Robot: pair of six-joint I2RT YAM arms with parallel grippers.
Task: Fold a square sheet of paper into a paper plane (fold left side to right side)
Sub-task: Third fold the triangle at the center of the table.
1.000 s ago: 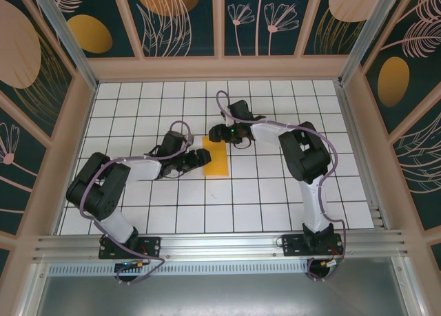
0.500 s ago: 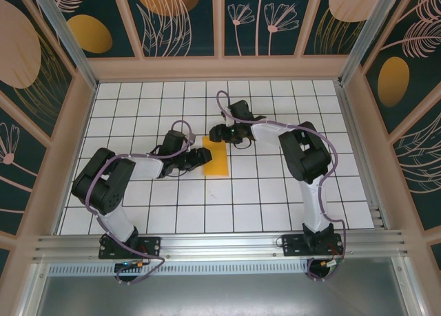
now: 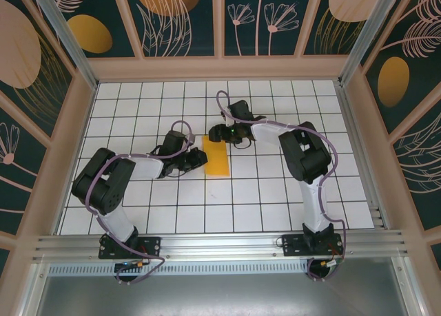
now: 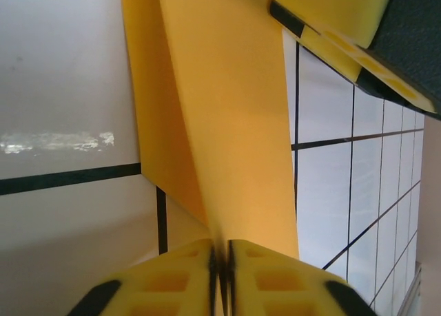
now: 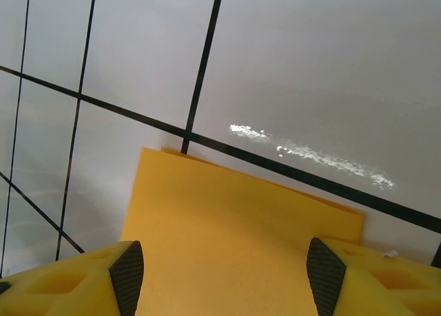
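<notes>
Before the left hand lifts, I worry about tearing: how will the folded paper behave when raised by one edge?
Probably floppy: the square sheet of paper is thin, and its layers seem to splay where the left hand pinches it. Likely light, so a nudge may slide it on the glossy table. No rip shows; a gentle lift should spare it.

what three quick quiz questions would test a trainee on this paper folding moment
1. True or false: the right gripper stands open at the far end of the square sheet of paper.
2. The left gripper is: A) shut on the sheet's edge; B) open beside it; C) raised well clear of it.
3. In the top view, what outline does the sheet show?
Key: 1 true; 2 A; 3 a narrow rectangle, folded over, not a full square.
</notes>
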